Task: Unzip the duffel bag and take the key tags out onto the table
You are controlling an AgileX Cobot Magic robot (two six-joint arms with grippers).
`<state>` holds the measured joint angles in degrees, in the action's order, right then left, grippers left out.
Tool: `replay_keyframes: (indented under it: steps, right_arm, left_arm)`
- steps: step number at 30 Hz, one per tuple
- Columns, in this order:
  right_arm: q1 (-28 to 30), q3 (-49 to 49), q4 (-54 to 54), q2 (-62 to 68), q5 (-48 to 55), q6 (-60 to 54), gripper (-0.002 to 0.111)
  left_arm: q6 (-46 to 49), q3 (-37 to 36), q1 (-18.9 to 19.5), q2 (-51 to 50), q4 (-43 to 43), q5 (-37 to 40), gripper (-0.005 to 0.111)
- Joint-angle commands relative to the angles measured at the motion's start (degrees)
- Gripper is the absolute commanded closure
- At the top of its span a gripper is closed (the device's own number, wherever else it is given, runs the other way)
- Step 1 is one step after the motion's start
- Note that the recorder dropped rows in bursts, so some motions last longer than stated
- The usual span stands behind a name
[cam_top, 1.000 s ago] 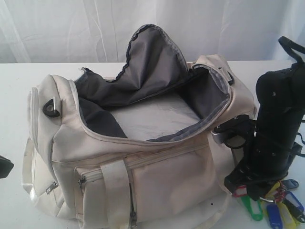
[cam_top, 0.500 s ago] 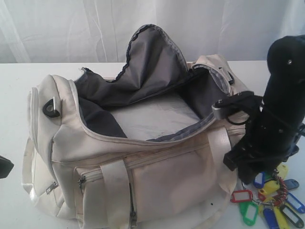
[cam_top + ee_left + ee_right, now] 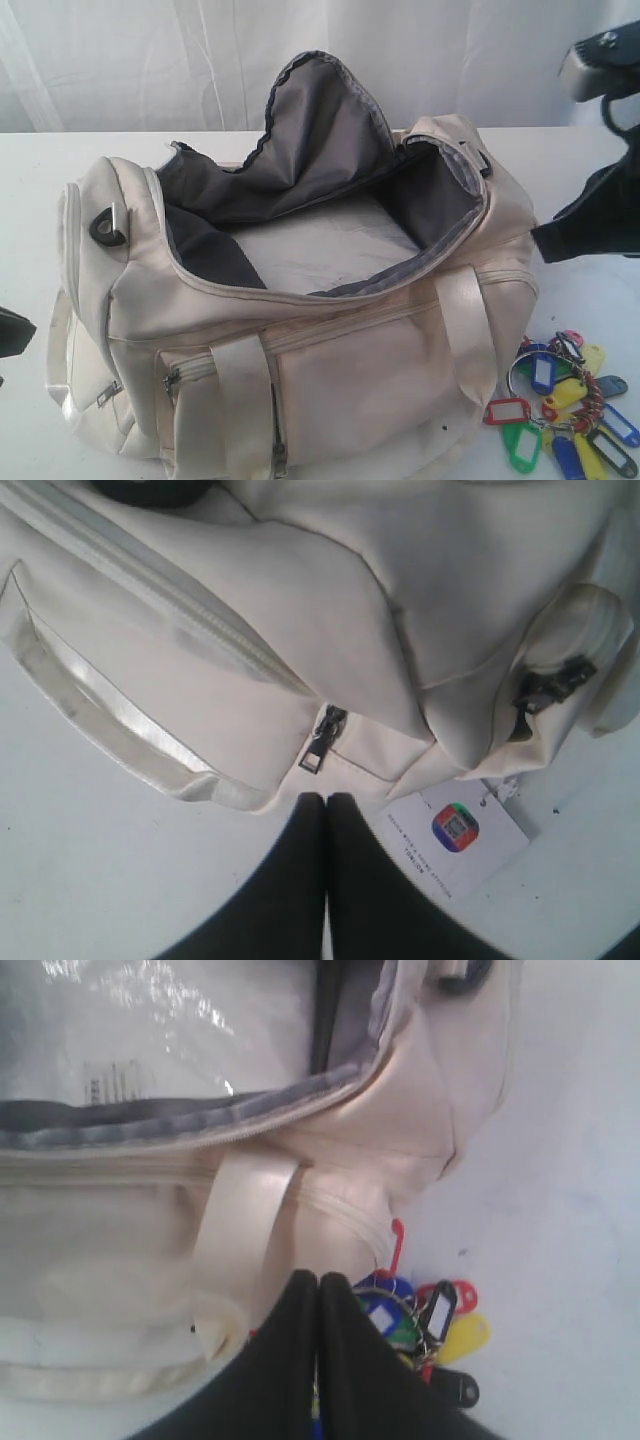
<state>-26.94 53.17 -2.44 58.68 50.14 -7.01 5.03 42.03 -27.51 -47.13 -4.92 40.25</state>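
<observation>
The cream duffel bag (image 3: 330,370) lies unzipped on the white table (image 3: 590,300), its grey-lined flap standing up. The key tags (image 3: 565,405), in red, blue, green and yellow on a metal ring, lie on the table by the bag's right end. My right arm (image 3: 600,210) hangs high above them. In the right wrist view my right gripper (image 3: 318,1280) is shut and empty, well above the key tags (image 3: 445,1325) and the bag's strap (image 3: 240,1220). My left gripper (image 3: 326,802) is all but shut, in the air short of a pocket zipper pull (image 3: 322,742) on the bag's end.
A white paper tag (image 3: 455,835) with a coloured square lies on the table beside the bag. A clear plastic-wrapped sheet (image 3: 320,245) covers the bag's floor. White curtain (image 3: 150,60) hangs behind the table. The left arm (image 3: 12,333) barely shows at the edge.
My right arm has risen from just over the key tags and drawn up and to the right. The key tags now lie uncovered on the table. The bag and left arm stayed put.
</observation>
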Motion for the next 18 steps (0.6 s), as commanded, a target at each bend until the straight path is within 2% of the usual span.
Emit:
replay_keyframes:
  steps: [1, 18]
  right_arm:
    - [0.04, -1.41, 0.29, -5.20, -3.53, 0.37, 0.108]
    - [0.04, -1.41, 0.04, -9.92, -3.53, 0.37, 0.108]
  left_arm:
    - [-0.27, -0.26, -0.28, 0.49, -0.77, -1.25, 0.107]
    - [-0.27, -0.26, -0.28, 0.49, -0.77, -1.25, 0.107]
